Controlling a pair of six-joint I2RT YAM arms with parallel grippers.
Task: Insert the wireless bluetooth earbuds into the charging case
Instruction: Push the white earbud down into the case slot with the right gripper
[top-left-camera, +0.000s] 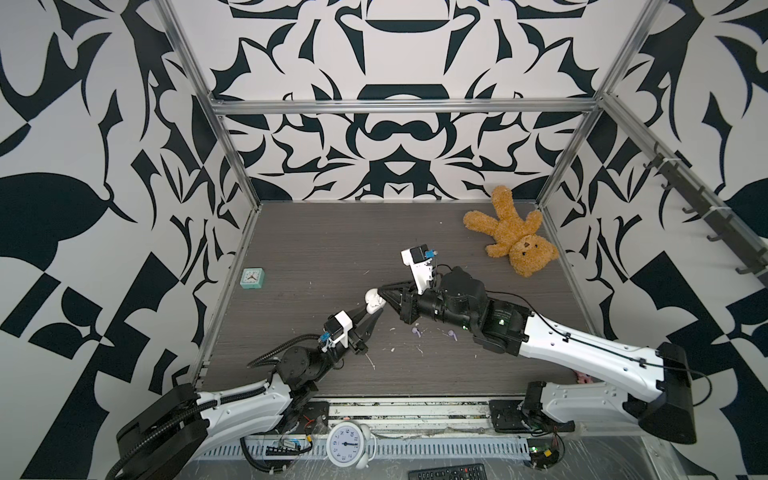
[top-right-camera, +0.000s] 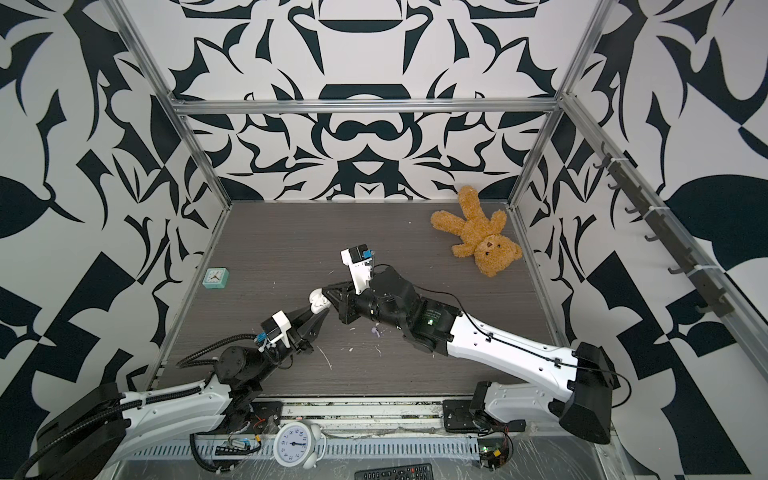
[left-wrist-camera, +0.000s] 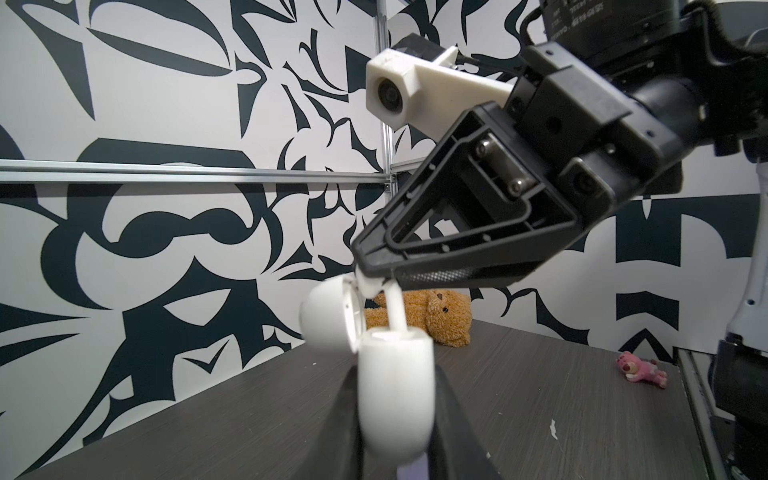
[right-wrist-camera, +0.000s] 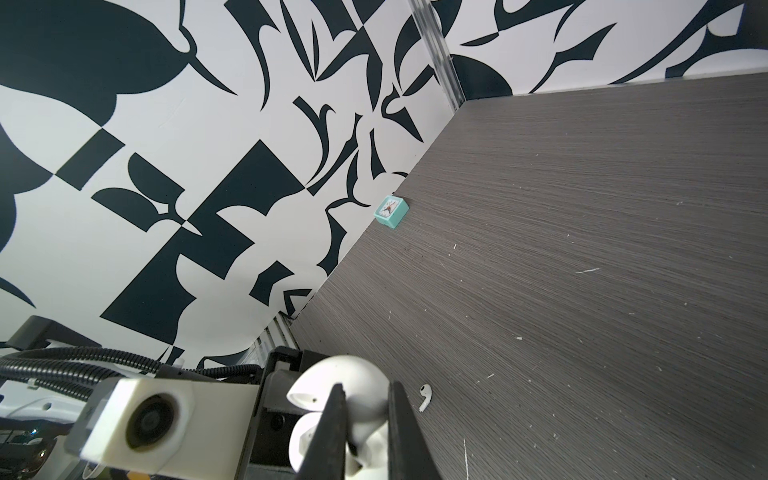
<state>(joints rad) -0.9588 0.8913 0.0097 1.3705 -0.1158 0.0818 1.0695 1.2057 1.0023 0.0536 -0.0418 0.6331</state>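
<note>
My left gripper (top-left-camera: 371, 312) is shut on the body of a white charging case (top-left-camera: 374, 301), held off the table with its lid (left-wrist-camera: 328, 311) swung open. My right gripper (top-left-camera: 381, 291) is shut on a white earbud (left-wrist-camera: 392, 311) right above the case. In the left wrist view the earbud's stem reaches down into the case's opening (left-wrist-camera: 395, 332). A second white earbud (right-wrist-camera: 424, 397) lies on the table beyond the case. Two pale purple earbuds (top-left-camera: 416, 331) (top-left-camera: 452, 334) lie on the table under the right arm; one purple earbud (top-right-camera: 376, 331) shows in both top views.
A brown teddy bear (top-left-camera: 513, 235) lies at the back right. A small teal clock (top-left-camera: 252, 278) stands by the left wall. A pink toy (left-wrist-camera: 642, 368) lies near the right front edge. White scraps (top-left-camera: 372, 362) are scattered over the table's front.
</note>
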